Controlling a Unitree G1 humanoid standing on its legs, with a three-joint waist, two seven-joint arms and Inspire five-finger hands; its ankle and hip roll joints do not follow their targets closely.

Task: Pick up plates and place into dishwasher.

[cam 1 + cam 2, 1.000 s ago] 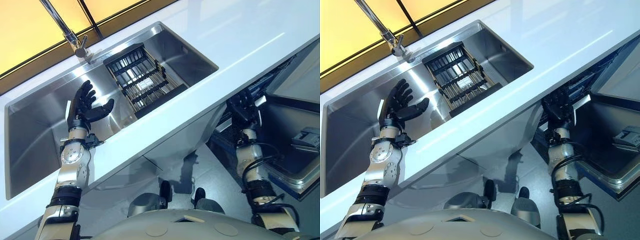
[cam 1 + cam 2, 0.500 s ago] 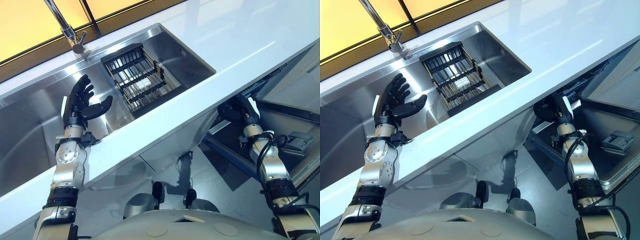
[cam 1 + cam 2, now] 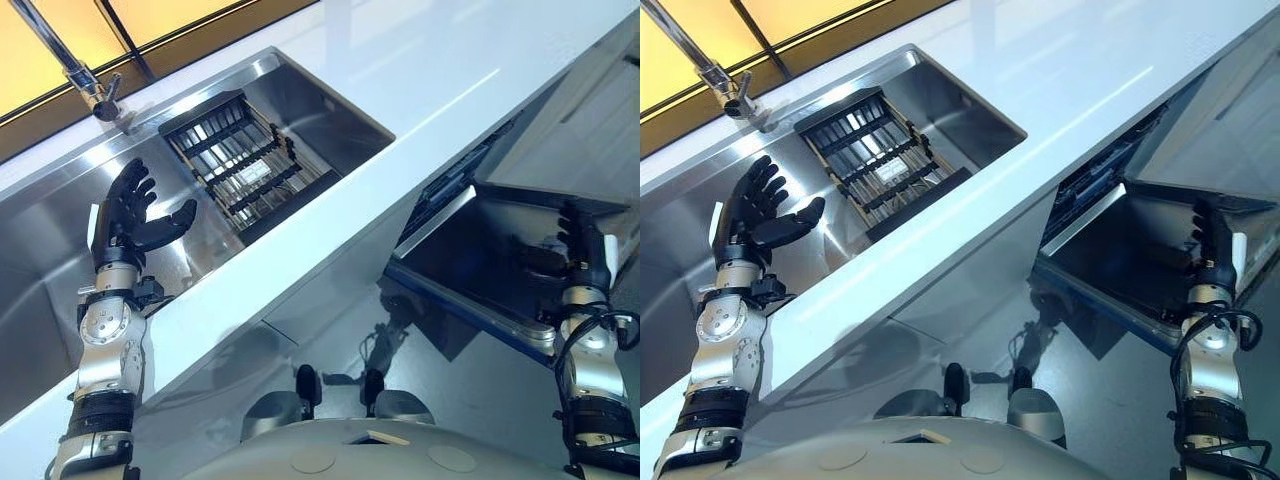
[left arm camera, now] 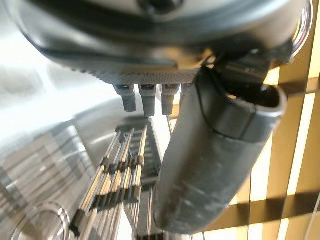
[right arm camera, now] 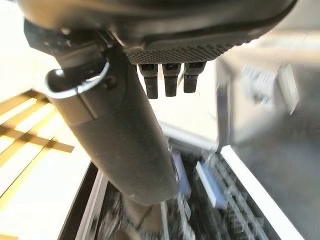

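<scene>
Right hand (image 3: 1215, 245) raised over open dishwasher door (image 3: 1120, 250) at near right, fingers straight, thumb out, holding nothing. Dishwasher rack (image 3: 1110, 165) visible just beyond door, under white counter (image 3: 1040, 90). Left hand (image 3: 755, 210) raised over steel sink (image 3: 680, 260) at left, fingers spread, released, empty. Dark slatted rack (image 3: 875, 155) sits in sink, right of left hand. Faucet (image 3: 700, 65) at far left edge. Plates: cannot tell where.

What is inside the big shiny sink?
Inside the sink sits a dark rack with metal bars. The left hand hovers open beside it. No plates are visible; the space under the rack is hidden.
</scene>
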